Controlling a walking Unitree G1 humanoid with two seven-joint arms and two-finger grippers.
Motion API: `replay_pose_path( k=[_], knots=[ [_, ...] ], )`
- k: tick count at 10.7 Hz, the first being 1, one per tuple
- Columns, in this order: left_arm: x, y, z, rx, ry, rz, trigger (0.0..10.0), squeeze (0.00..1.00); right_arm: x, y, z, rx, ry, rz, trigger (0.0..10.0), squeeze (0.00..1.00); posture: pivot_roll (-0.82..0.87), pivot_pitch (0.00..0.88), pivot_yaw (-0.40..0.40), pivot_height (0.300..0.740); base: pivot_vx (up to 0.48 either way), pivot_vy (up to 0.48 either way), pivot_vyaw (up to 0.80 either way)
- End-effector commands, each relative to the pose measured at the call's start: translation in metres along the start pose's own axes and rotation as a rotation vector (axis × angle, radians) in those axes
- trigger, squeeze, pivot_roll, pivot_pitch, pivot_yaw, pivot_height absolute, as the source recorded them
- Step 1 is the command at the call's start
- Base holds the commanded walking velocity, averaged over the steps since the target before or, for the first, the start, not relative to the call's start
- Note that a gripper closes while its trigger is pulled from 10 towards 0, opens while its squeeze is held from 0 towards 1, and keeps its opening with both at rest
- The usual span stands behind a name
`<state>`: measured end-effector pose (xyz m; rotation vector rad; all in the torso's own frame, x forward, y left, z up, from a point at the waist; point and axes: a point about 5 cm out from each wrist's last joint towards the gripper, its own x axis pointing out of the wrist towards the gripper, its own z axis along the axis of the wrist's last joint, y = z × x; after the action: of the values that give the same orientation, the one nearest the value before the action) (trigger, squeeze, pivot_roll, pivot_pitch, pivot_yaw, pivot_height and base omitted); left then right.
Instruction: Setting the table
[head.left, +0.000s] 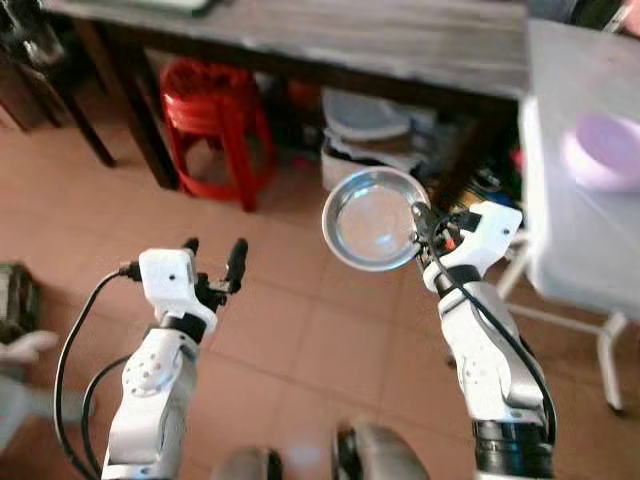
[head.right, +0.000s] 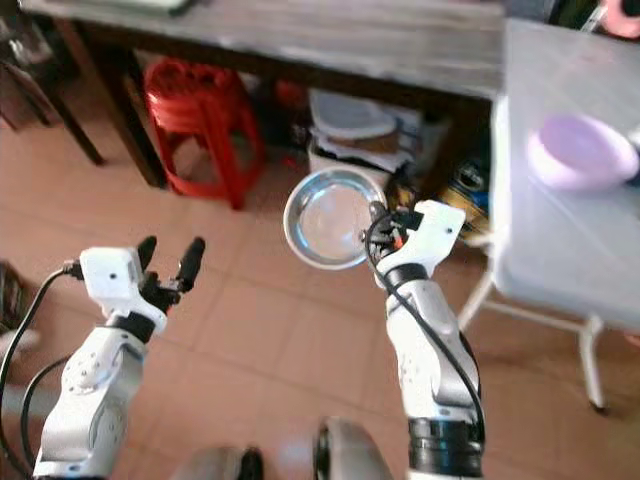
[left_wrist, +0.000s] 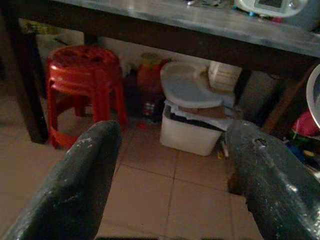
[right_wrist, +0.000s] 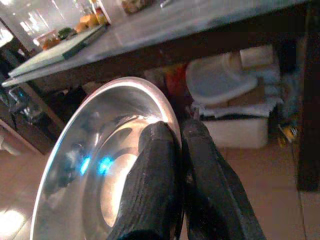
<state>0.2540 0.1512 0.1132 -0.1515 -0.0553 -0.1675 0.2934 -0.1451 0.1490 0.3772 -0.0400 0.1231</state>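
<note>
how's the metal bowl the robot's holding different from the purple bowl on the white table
The metal bowl is shiny silver; the purple bowl is matte lilac. The metal bowl hangs tilted over the floor, pinched at its rim by the right gripper; the purple bowl rests upright on the white table. Both are round and look empty.

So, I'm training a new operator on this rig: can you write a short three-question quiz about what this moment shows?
1. True or false: the right gripper is shut on the rim of the steel bowl.
2. Which colour is the bowl on the white table? A green, B lilac, C red.
3. Fill in: the left gripper is ____ and holds nothing.

Key: 1 true. 2 B. 3 open.
</note>
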Motion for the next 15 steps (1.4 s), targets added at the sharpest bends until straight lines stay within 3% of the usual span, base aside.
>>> replay_pose_path(
  k=[1, 11, 15],
  knots=[
    [0.001, -0.003, -0.001, -0.002, 0.004, -0.008, 10.0, 0.00, -0.001, -0.002, 0.004, -0.025, -0.023, -0.003, 0.0, 0.00, -0.02, 0.145, -0.007, 0.740, 0.469, 0.000, 0.00],
    [0.005, -0.012, 0.001, 0.031, -0.018, -0.063, 10.0, 0.00, 0.002, 0.003, 0.006, -0.085, -0.074, 0.007, 0.0, 0.00, -0.02, 0.140, 0.012, 0.740, 0.474, 0.000, 0.00],
    [0.006, -0.016, 0.002, 0.032, -0.025, -0.081, 10.0, 0.00, 0.006, -0.004, 0.011, -0.111, -0.101, -0.042, 0.0, 0.00, -0.02, 0.139, 0.011, 0.740, 0.480, 0.000, 0.00]
  ],
)
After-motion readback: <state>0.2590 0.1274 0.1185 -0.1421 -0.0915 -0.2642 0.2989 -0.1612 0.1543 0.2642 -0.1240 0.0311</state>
